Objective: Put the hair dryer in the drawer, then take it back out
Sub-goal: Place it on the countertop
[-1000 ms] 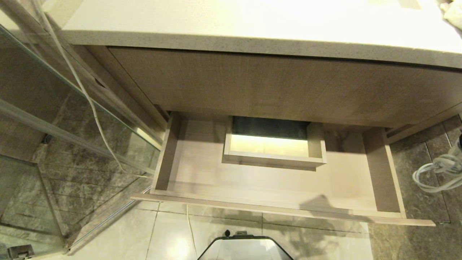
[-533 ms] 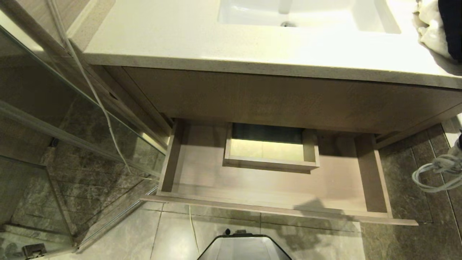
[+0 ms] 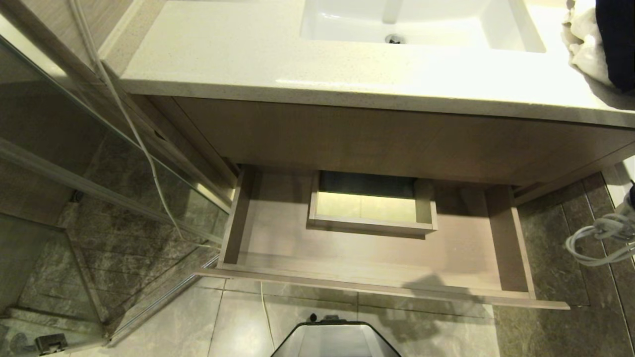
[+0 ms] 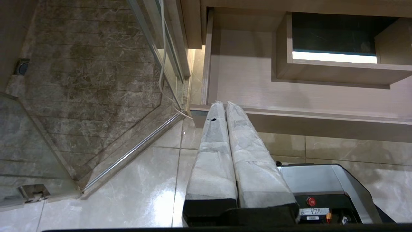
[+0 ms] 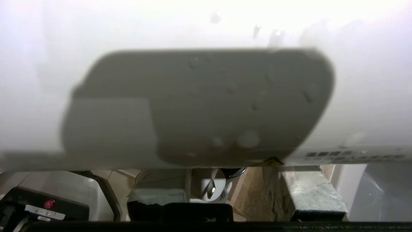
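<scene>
The drawer (image 3: 377, 267) stands pulled open under the vanity and holds nothing; its boxed cutout (image 3: 369, 210) sits at the back middle. The left wrist view also shows the drawer (image 4: 257, 87). The white hair dryer (image 5: 206, 96) fills most of the right wrist view, and my right gripper (image 5: 230, 167) is shut on it, one finger on each side. In the head view only its bundled white cord (image 3: 598, 238) shows, hanging at the far right edge beside the drawer. My left gripper (image 4: 224, 104) is shut and empty, parked low in front of the drawer's left corner.
A pale countertop (image 3: 238, 64) with a white sink (image 3: 416, 22) lies above the drawer, with a cloth (image 3: 585, 44) at its right end. A glass shower panel (image 3: 99, 163) and a thin white cable (image 3: 134, 134) are at the left. My base (image 3: 335, 339) is below.
The whole head view has shifted: the camera now looks further over the vanity, so the sink and cloth have come into sight. The drawer and the hanging cord keep their places.
</scene>
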Available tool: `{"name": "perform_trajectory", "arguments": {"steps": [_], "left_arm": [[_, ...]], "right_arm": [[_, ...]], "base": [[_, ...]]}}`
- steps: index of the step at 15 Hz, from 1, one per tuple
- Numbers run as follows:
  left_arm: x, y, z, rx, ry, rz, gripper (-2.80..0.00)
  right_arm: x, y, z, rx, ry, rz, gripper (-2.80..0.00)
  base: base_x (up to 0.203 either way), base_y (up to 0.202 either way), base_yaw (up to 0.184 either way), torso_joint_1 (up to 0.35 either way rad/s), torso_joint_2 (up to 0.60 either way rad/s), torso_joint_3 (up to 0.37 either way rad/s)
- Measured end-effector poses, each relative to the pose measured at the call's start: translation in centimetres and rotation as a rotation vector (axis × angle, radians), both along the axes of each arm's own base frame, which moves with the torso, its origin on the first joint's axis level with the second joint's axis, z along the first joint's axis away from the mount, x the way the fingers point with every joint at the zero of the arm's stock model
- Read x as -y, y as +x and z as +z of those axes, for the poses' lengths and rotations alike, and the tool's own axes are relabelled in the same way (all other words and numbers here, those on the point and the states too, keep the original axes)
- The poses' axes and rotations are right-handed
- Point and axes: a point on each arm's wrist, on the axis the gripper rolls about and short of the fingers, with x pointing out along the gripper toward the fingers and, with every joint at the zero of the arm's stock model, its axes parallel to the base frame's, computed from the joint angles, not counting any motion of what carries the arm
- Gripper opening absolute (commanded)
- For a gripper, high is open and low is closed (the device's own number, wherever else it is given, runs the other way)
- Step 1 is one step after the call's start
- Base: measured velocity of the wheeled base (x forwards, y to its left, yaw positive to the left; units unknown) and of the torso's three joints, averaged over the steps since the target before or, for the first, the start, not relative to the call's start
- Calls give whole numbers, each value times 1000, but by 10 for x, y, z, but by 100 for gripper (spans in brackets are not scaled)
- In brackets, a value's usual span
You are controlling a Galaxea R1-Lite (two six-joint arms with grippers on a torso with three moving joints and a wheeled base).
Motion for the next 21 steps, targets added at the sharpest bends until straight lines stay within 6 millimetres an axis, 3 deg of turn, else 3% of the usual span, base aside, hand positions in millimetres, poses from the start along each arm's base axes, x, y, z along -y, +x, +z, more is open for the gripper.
{"name": "perform_trajectory", "arguments": {"steps": [3,12,21], "left_arm": [[0,0,0,0,0,1,-280],[0,0,0,0,0,0,-280],[0,0,0,0,0,0,-280]], "right_arm": [[0,0,0,-1,1,9,-280],[0,-1,-3,-5,-3,4,-280],[-1,-1,-4,-4,-3,10,-280]], "base": [[3,8,-45,2,0,1],[0,6,-153,3,0,2],[0,0,0,0,0,0]]}}
